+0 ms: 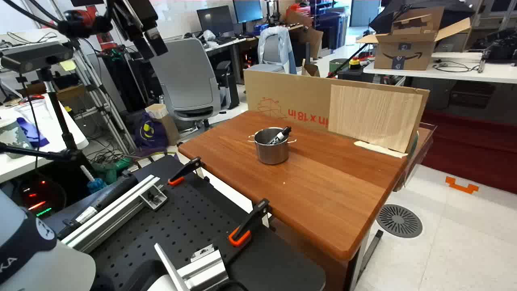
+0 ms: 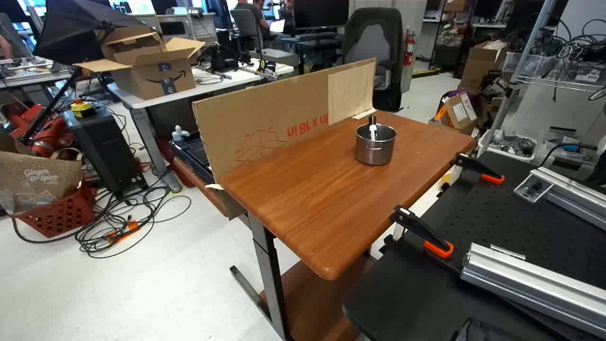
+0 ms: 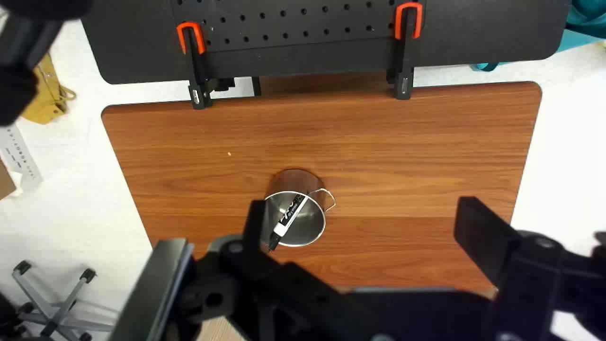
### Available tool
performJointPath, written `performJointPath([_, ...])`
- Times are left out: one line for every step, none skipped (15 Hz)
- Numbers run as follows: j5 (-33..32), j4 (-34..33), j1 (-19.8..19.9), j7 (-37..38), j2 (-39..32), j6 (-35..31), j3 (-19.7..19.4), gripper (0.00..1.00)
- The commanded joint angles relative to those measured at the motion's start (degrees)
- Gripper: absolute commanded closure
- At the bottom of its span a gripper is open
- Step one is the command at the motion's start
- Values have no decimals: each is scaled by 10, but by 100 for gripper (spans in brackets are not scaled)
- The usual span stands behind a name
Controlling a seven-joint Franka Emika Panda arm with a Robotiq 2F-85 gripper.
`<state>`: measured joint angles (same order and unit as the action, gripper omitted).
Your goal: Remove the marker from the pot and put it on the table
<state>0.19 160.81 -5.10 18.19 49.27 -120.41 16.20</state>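
Well below the jaws, the marker

Your reddish-brown wooden table carries the steel pot, standing upright. Between the pot and the edge your two clamps reach lies a tiny pale speck; on the pot's opposite side rests a pale strip.

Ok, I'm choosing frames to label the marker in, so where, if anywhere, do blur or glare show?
Wrist view: the tool is dark and soft-edged, apparently out of focus; the floor at the right is washed nearly white, while the marker looks fairly crisp and the pot has a small glint inside. Both exterior views: the marker is small, its print unreadable.
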Motion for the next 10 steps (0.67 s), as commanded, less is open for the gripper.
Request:
performJointPath([-4, 2, -3, 2, -1, 2, -4, 0])
performJointPath([-4, 3, -3, 2, -2, 2, -4, 0])
performJointPath([-3, 2, -2, 7, -5, -4, -2, 0])
performJointPath([1, 1, 1, 14, -9, -14, -1, 0])
performJointPath([2, -2, 3, 19, -14, -20, -1, 0])
performJointPath([3, -3, 7, 25, -21, -29, -1, 0])
performJointPath([2, -5, 11, 30, -27, -34, -1, 0])
performJointPath([2, -8, 18, 39, -40, -46, -1, 0])
performJointPath([3, -11, 22, 44, -51, -53, -2, 0])
performJointPath([4, -14, 29, 49, -67, -66, -6, 0])
